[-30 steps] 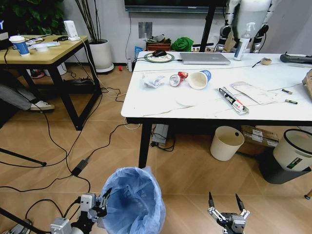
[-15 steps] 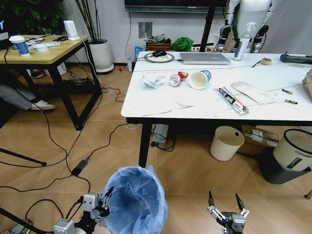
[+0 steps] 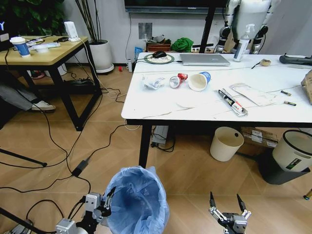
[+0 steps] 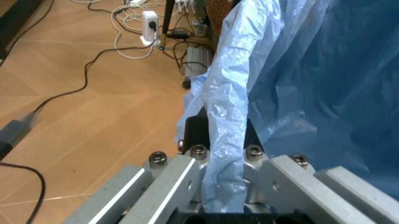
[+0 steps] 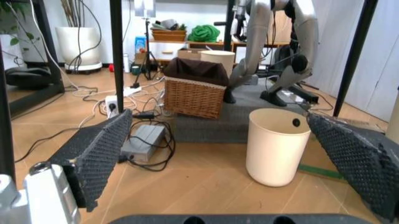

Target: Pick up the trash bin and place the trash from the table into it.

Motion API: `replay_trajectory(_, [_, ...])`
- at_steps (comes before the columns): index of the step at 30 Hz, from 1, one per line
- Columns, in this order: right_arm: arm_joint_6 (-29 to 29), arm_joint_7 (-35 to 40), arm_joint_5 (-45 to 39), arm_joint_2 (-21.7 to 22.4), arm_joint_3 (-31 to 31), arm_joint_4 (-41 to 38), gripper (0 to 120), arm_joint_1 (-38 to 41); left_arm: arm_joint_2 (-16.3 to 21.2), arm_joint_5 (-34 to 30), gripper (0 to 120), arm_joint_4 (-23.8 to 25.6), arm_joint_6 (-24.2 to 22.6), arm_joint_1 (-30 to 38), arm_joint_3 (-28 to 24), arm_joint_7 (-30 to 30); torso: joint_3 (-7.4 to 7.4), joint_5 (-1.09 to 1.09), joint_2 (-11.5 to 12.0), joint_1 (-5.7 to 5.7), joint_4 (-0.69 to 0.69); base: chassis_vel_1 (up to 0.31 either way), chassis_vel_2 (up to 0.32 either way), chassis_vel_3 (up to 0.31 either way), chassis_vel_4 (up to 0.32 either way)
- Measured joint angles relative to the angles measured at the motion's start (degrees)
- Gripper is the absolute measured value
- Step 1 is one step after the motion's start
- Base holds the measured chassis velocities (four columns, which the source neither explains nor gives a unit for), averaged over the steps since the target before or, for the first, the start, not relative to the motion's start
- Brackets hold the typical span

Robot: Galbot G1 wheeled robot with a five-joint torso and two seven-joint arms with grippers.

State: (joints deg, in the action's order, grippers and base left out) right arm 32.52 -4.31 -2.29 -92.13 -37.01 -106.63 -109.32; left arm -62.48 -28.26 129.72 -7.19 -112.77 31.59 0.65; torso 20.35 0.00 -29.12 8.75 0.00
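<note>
The light bin [image 3: 136, 201] is pinched at its nine-o'clock rim, through slippery bag, by the left claw [image 3: 103, 204]; the right claw [image 3: 227, 213] is held wide open, empty.

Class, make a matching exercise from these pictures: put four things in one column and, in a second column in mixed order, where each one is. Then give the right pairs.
Things:
1. trash bin
2. paper cup
3. cream bucket
4. laptop

Places:
A. on the floor under the table
B. at the far edge of the table
C. on the floor, its blue bag pinched at the rim by the left gripper
D. lying on its side on the table, beside the crushed can

Pairs: 1-C, 2-D, 3-A, 4-B
</note>
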Motion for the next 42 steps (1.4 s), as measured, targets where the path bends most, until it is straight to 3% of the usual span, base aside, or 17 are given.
replay_trajectory(42, [-1.27, -0.02, -0.39, 0.00, -0.51, -3.26, 100, -0.65, 0.01, -3.94, 0, 2.17, -1.65, -2.10, 0.29, 2.10, 6.45, 0.00, -10.74, 4.28, 0.00, 0.000, 0.000, 0.000, 0.000])
